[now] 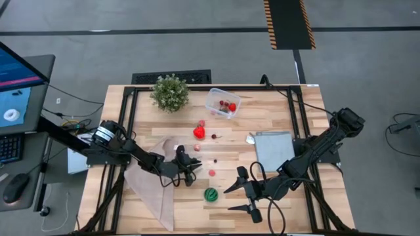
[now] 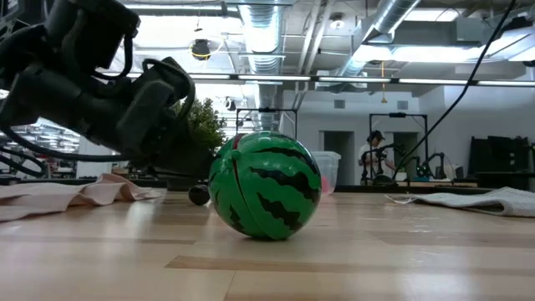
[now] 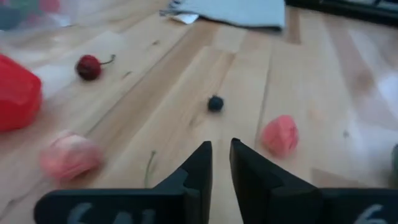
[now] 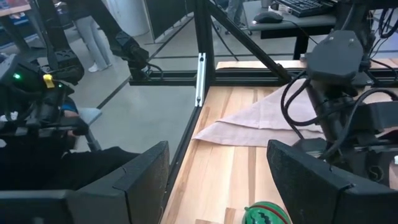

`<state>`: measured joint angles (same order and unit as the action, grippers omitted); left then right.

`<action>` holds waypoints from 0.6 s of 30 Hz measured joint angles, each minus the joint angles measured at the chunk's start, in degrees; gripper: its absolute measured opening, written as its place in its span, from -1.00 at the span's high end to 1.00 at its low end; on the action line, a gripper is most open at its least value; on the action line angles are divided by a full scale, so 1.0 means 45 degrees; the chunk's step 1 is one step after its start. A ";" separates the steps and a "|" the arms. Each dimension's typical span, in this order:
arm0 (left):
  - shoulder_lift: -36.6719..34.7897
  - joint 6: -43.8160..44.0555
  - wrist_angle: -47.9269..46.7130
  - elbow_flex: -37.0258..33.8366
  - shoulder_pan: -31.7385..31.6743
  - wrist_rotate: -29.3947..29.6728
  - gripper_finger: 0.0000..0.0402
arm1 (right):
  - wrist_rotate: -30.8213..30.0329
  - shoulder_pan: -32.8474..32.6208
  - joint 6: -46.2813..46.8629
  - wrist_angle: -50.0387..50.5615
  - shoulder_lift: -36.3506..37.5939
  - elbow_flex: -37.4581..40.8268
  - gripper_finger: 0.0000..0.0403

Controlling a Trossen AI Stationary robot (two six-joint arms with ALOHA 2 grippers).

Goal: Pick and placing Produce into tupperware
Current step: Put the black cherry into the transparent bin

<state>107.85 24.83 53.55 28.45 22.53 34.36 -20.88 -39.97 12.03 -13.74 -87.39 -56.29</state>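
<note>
right gripper [image 1: 241,191] released, fingers spread wide, lower centre of my high view | watermelon ball [image 1: 210,194] just to its left, on bare table | left gripper [image 1: 191,170] clenched on nothing, above-left of ball | loose red, pink and dark produce [image 1: 199,132] mid-frame | tupperware [image 1: 222,102] upper centre, red pieces inside

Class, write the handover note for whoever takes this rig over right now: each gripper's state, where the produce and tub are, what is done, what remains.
Left gripper: nearly shut, empty, low over the table among loose pieces.
Right gripper: open, empty, beside the watermelon ball.
Tupperware: at the table's back, next to the potted plant, with a few red pieces inside.
Loose on the table: large red fruit, cherry, pink piece, blueberry, watermelon ball.
Done: a few pieces in. Left: the rest.
</note>
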 joint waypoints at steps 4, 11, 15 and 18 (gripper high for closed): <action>-0.0005 0.0121 -0.1024 -0.0003 0.0073 0.1512 0.60 | 0.0005 0.0000 0.0005 -0.0002 0.0000 0.0000 -0.47; -0.0068 0.1132 -0.2033 -0.0005 0.0126 0.1213 0.29 | 0.0001 0.0000 0.0008 -0.0001 0.0000 0.0000 -0.47; -0.0068 0.1638 -0.2312 -0.0005 0.0173 0.1059 0.21 | 0.0000 0.0000 0.0009 -0.0001 0.0000 0.0000 -0.47; -0.0064 0.1668 -0.2634 -0.0005 0.0169 0.1212 0.19 | 0.0000 0.0000 0.0009 -0.0005 0.0000 0.0000 -0.47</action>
<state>107.57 32.33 41.70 28.42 23.29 39.82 -20.88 -39.97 12.08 -13.76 -87.39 -56.29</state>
